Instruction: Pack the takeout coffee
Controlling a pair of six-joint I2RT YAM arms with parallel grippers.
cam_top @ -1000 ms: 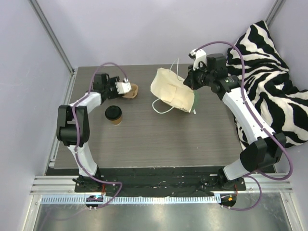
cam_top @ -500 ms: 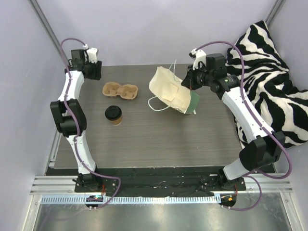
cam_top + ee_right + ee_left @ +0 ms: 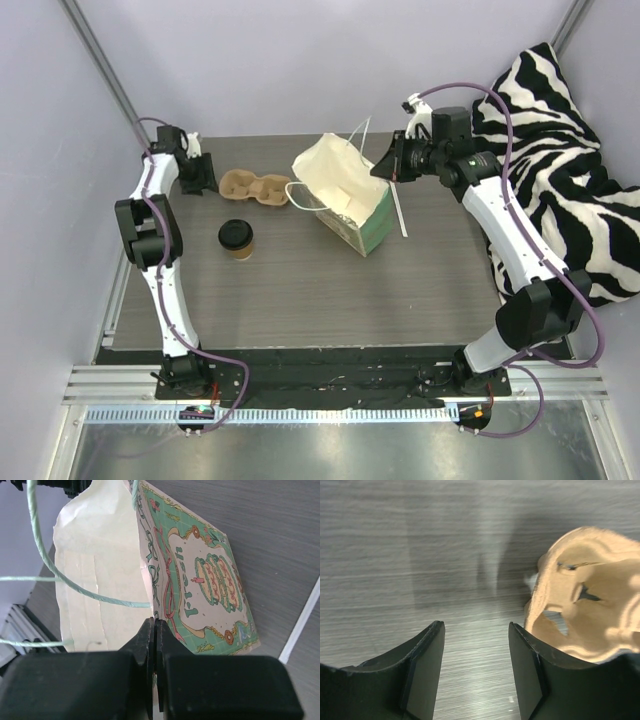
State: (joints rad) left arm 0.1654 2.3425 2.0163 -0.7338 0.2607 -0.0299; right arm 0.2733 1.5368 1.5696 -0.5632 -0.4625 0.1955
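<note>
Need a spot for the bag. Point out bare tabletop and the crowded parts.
Bare: the wide near strip of table in front of the coffee cup and bag. Crowded: the far edge, where left end effector, carrier and bag sit close together.

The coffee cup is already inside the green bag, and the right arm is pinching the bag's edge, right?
Not quite. The coffee cup is not inside the green bag. It stands out on the table, on the near side of the carrier, as the top external view shows. The right gripper does pinch the bag's edge.
</note>
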